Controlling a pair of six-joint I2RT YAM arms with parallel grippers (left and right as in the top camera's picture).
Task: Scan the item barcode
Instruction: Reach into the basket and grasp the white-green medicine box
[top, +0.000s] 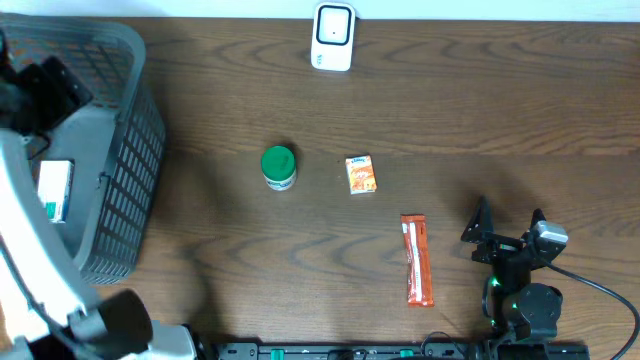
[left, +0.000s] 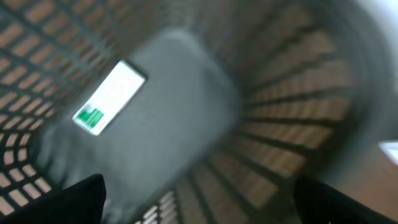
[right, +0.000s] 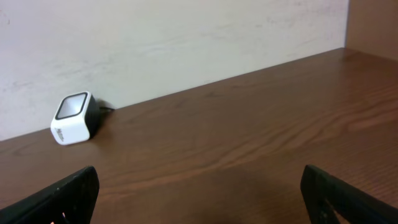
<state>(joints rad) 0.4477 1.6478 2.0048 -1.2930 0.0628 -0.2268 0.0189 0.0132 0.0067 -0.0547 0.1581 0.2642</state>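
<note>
Brown wood-grain worktop (top: 500, 110).

Near right corner: right arm (top: 538, 308) folded low. Right tool (top: 508, 215) aims toward the far edge, fingers spread wide, nothing between them. Its wrist view looks out across bare wood.

Near left corner: left arm (top: 30, 265) rises and reaches over the basket (top: 120, 170), grey mesh, standing at the left edge. Left tool (left: 199, 202) points down into the basket, fingers spread to either side of the wrist view, gripping nothing.

White box (top: 55, 188) lies on the basket's grey floor, apart from that tool, broad face up. Long axis runs near-to-far, green-printed end toward the near edge. Wrist view blurred; print unreadable.

Right of centre, nearer the near edge: orange-red bar (top: 417, 258), flat, long axis near-to-far with a slight slant.

Mid-worktop: small orange carton (top: 361, 173). Green-lidded jar (top: 279, 167) stands upright to its left, near it but not touching.

Far edge, centre: white scanner (top: 333, 37), its window visible from above.
</note>
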